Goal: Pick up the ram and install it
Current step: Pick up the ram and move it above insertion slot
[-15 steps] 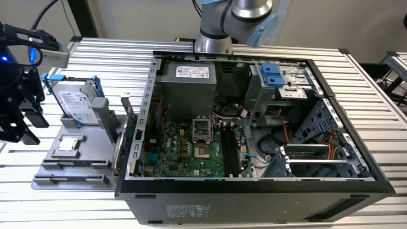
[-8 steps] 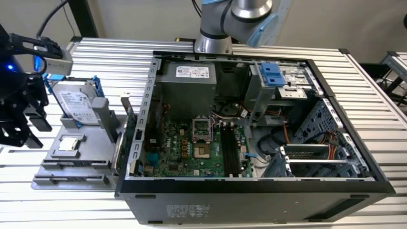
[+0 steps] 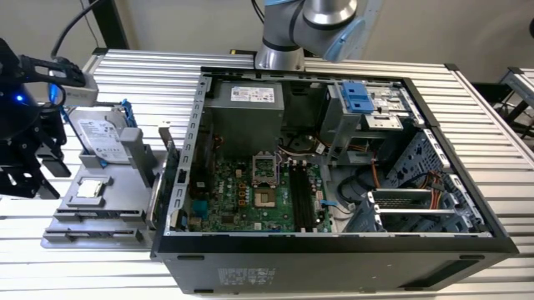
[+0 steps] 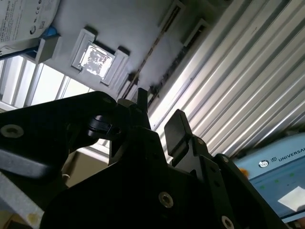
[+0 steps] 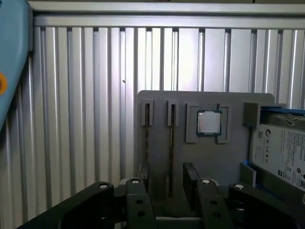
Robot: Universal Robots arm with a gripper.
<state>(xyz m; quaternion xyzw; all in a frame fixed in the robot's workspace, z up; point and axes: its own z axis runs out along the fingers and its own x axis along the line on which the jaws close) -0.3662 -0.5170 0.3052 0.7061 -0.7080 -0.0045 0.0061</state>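
Black tool [image 5: 167,174] filled the foreground in both wrist views, its two fingers [image 5: 190,179] spread apart and gripping nothing. It hung over a grey tray at the exterior view's left.

Beneath everything lay a ribbed metal desk [image 3: 150,75]. On it, towards the exterior view's right, an open computer case [image 3: 334,265] lay on its side, showing a green motherboard [image 3: 242,200] with long black slots [image 3: 304,200] that looked empty.

Beside the case sat the grey tray [image 5: 214,162]. A hard drive [image 5: 281,152] with a white label rested at one end of it.

In the first wrist view the ram [image 5: 171,138], a thin dark strip, stood on edge in a narrow holder on the tray. It sat in line with the gap between the open fingers, and neither finger touched it. A matching holder [image 5: 147,129] ran just beside it.

Next to the holders, a small square silver processor [image 5: 208,123] lay flat in its own recess.
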